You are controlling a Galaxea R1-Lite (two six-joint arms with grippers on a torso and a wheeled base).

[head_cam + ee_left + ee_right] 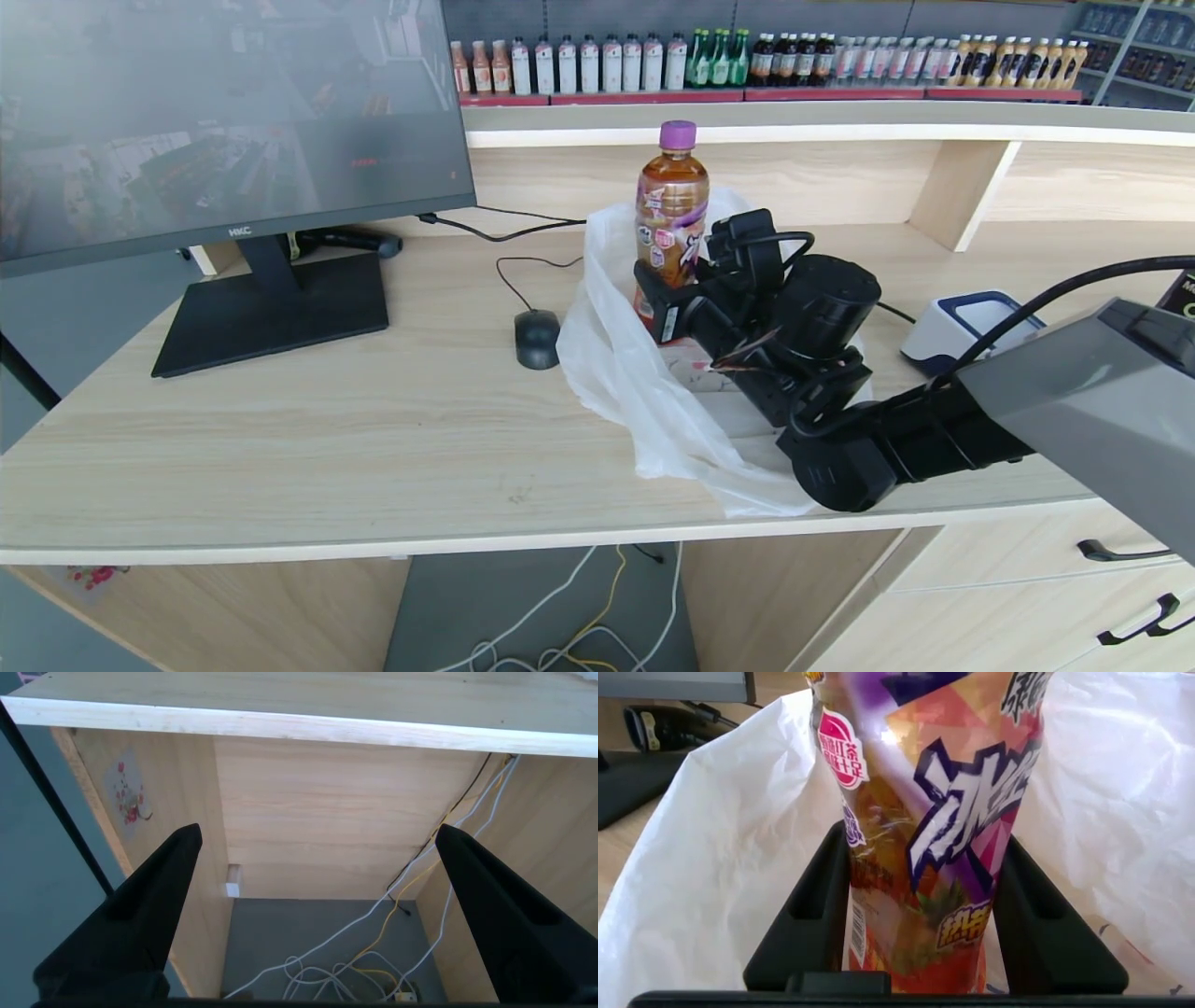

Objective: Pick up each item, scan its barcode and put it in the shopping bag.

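Closest to the lens, over the desk's [373, 420] front right corner: right arm, ending in the right gripper [674, 301] near the middle of the desk. Clamps the bottle [672, 201] low on its body, one black finger [817, 905] on each side of the label. Holds it upright, purple cap on top and amber drink inside, with its base down in the mouth of the shopping bag [635, 401]. Cannot tell whether that base touches anything inside.

White, thin and crumpled, spread from just behind the bottle out to the front edge: the same bag, lying partly beneath the arm.

Just beside the bag, on its side toward the left edge: a dark mouse [537, 338], with its cord running toward the back edge. Toward the back left corner: a monitor [224, 112] on a flat black stand. Near the right edge, beyond the arm: a white and blue scanner [971, 327].

In front of the desk, facing the open knee space: left gripper [318, 905], jaws spread wide with nothing between them. Beyond it, on the floor of that space: loose cables [355, 966].

Well behind the desk: a shelf [747, 93] lined with drink bottles.
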